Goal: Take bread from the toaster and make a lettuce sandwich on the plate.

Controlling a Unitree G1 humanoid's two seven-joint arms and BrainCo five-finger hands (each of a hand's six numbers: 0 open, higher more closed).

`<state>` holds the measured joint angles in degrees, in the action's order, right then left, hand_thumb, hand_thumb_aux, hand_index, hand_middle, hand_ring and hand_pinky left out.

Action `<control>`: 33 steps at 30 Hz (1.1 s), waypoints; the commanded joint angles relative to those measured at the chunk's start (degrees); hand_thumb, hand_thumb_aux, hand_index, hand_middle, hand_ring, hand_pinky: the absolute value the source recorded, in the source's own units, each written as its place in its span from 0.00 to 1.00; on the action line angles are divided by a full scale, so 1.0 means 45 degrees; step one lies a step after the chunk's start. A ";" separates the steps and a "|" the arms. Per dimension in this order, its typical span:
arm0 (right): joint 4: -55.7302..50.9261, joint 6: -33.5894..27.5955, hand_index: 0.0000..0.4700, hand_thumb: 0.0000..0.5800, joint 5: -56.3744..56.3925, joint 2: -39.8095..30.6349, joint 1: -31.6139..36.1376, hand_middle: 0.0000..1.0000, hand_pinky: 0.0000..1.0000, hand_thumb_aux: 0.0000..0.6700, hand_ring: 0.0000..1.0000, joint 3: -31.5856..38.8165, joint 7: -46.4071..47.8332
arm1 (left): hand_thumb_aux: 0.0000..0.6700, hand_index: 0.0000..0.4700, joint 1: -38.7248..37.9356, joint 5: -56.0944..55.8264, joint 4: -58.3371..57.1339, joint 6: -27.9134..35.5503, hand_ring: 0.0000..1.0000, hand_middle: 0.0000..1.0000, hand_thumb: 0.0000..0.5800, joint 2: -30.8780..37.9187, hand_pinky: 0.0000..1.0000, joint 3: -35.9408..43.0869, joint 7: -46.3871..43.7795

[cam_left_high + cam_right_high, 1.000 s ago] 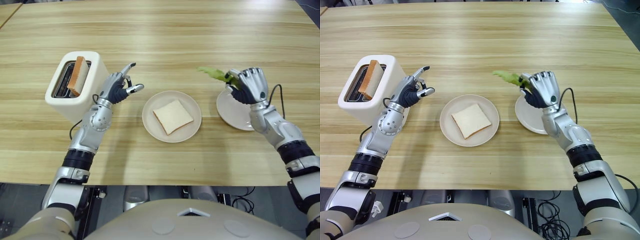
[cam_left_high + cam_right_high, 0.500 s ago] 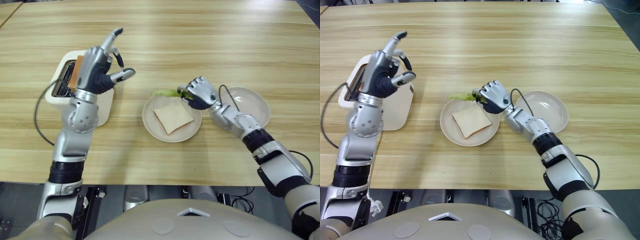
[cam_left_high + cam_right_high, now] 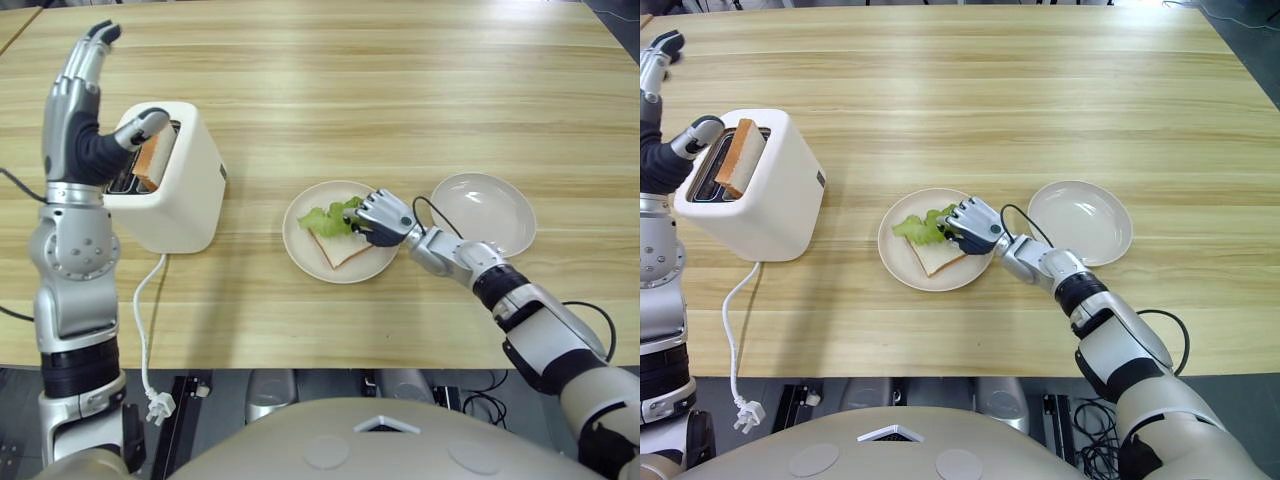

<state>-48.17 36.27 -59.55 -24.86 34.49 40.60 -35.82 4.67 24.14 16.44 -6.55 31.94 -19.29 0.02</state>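
Now the right hand (image 3: pixel 383 217) sits low over the plate (image 3: pixel 293 238), fingers clamped on the lettuce (image 3: pixel 326 218), which drapes the bread slice (image 3: pixel 345 252) just to its left. Best to let go flat and centred. The left hand (image 3: pixel 78 120), fingers spread and empty, hovers above the toaster (image 3: pixel 185 195), with the second slice (image 3: pixel 150 160) just beneath its thumb.

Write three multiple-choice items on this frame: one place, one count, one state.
1. Where on the table is the lettuce? A: on bare wood. B: on the bread slice on the middle plate. C: at the far edge.
2. How many plates are out? A: one. B: two. C: three.
3. How is the left hand? A: open, raised by the toaster. B: shut on toast. C: flat on the table.
Key: 1 B, the right hand holds it over the slice. 2 B, the middle plate plus a bare plate to its right. 3 A, fingers spread, holding nothing.
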 commanded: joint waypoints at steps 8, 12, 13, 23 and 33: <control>0.0748 -0.0147 0.00 0.00 0.0352 -0.0218 -0.0362 0.32 0.32 0.00 0.32 -0.0263 0.0386 | 0.00 0.00 -0.0357 -0.0531 -0.1203 0.0082 0.00 0.00 0.00 0.0079 0.00 -0.0250 -0.0012; 0.1165 -0.0266 0.00 0.00 0.0534 -0.0396 -0.0294 0.32 0.32 0.00 0.32 -0.0564 0.0477 | 0.00 0.00 -0.0500 -0.0480 -0.1428 0.0097 0.00 0.00 0.00 0.0174 0.00 -0.0302 0.0076; 0.1306 -0.0318 0.00 0.00 0.0586 -0.0458 -0.0285 0.32 0.32 0.00 0.32 -0.0662 0.0505 | 0.00 0.00 -0.0598 -0.0446 -0.1479 0.0104 0.00 0.00 0.00 0.0181 0.00 -0.0298 0.0090; 0.3056 -0.0754 0.00 0.00 0.1346 -0.1500 -0.0029 0.31 0.31 0.00 0.31 -0.2319 0.0748 | 0.00 0.00 -0.2394 0.1323 -0.2186 0.1140 0.00 0.00 0.00 0.0144 0.00 0.0377 0.0471; 0.3571 -0.0737 0.00 0.00 0.1809 -0.1406 -0.0249 0.25 0.25 0.00 0.25 -0.2966 0.0995 | 0.00 0.00 -0.2203 0.2228 -0.3469 0.1754 0.00 0.00 0.00 0.0171 0.00 0.1620 0.0845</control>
<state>-32.83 32.65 -52.38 -31.67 33.79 27.75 -32.32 -5.27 33.39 3.45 0.39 32.69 -13.55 3.90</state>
